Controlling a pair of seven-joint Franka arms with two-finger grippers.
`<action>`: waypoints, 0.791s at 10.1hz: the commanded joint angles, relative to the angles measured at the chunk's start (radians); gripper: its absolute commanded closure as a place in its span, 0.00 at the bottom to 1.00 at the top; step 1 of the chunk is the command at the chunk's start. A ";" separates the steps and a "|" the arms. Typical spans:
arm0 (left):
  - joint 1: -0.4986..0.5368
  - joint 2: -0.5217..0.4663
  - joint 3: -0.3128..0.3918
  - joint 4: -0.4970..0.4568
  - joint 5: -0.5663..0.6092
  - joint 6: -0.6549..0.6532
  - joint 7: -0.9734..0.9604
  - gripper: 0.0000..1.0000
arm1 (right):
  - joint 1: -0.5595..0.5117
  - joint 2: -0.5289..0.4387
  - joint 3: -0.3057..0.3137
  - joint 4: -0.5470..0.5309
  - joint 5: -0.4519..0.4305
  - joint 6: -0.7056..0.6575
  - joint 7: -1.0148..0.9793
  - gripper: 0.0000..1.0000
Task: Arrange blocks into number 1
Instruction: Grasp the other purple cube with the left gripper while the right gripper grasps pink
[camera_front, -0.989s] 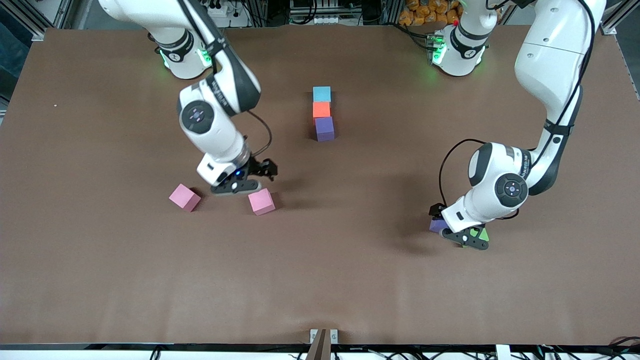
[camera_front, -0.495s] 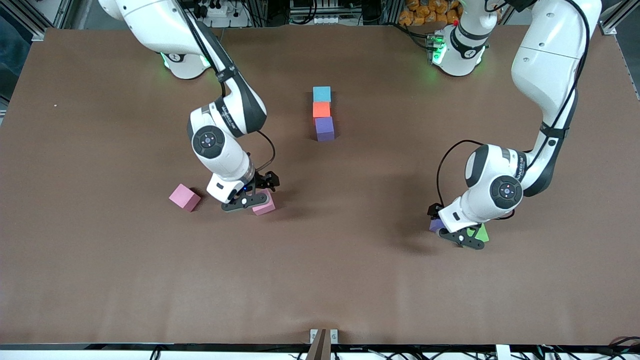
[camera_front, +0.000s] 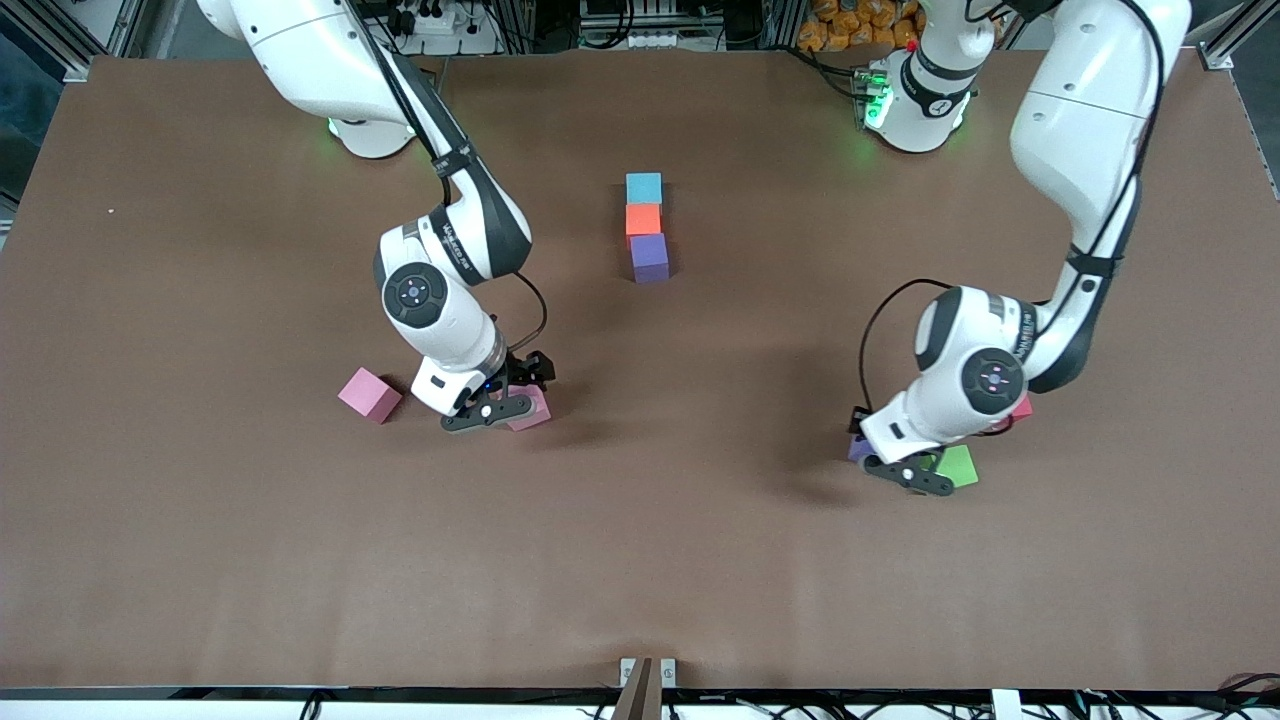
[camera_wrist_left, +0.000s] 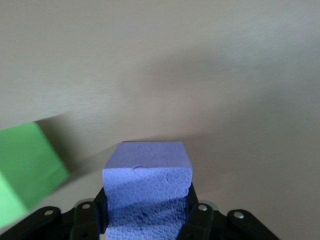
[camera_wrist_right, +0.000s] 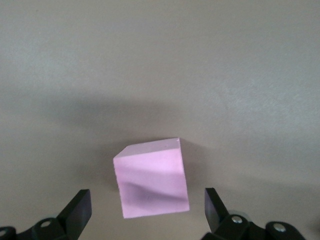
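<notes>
Left pincer (camera_wrist_left: 147, 220) is closing on the purple block (camera_wrist_left: 147, 192) at the green block's (camera_front: 957, 465) 9 o'clock. Right pincer (camera_wrist_right: 147, 210), jaws apart, straddles a pink block (camera_wrist_right: 152, 185); I'd square up before squeezing since it sits crooked.

No legible txt/labels anywhere.

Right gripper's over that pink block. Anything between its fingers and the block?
Nothing visible. The right gripper is open over the pink block, one finger on each side with bare table between. The other pink block lies apart, toward the right arm's end.
</notes>
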 joint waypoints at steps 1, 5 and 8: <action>-0.109 -0.057 0.013 -0.011 0.006 -0.048 -0.165 1.00 | -0.008 0.042 0.001 0.046 0.001 0.011 -0.016 0.00; -0.273 -0.152 0.008 -0.079 -0.127 -0.093 -0.340 1.00 | 0.001 0.062 -0.003 0.051 0.003 0.047 -0.016 0.00; -0.394 -0.189 0.002 -0.134 -0.176 -0.105 -0.524 1.00 | 0.002 0.070 -0.004 0.049 0.003 0.047 -0.016 0.00</action>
